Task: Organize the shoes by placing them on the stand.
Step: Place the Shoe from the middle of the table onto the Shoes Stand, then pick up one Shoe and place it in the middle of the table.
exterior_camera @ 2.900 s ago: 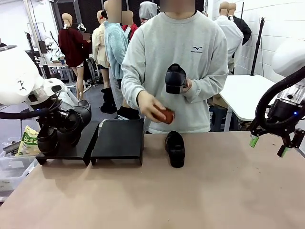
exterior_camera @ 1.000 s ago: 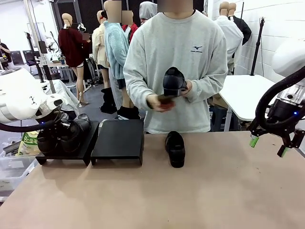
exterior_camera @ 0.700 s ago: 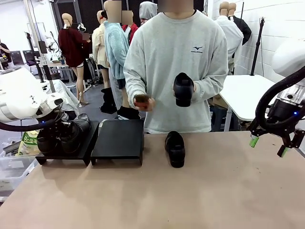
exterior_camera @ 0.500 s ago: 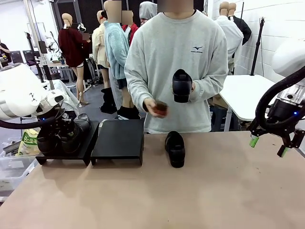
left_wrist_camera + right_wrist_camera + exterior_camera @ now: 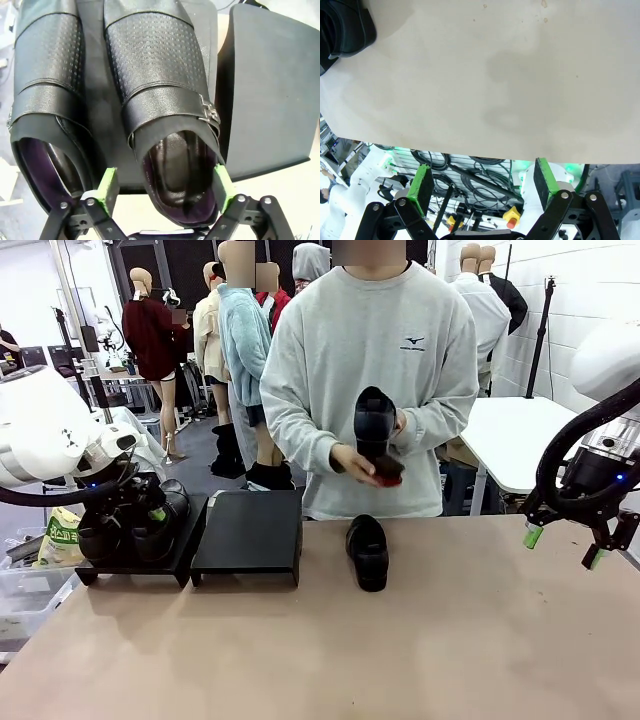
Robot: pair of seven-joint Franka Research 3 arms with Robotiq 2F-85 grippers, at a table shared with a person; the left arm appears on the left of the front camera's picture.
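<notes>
Across the lower frame of the front view, the tan table point(image 5: 450, 640) is carrying the low black two-platform stand point(image 5: 248, 530) at left, its left-hand platform already bearing two matte black slip-on shoes point(image 5: 160, 75). The left gripper point(image 5: 165, 184) is straddling one shoe's heel with jaws spread, gripping nothing. Lifting straight clear looks wisest, so that nothing drags the shoe askew. A third shoe point(image 5: 368, 552) is lying mid-table, and the right gripper point(image 5: 564, 547) is hovering at right, jaws parted and empty.

Bright, even indoor light; sharp.
</notes>
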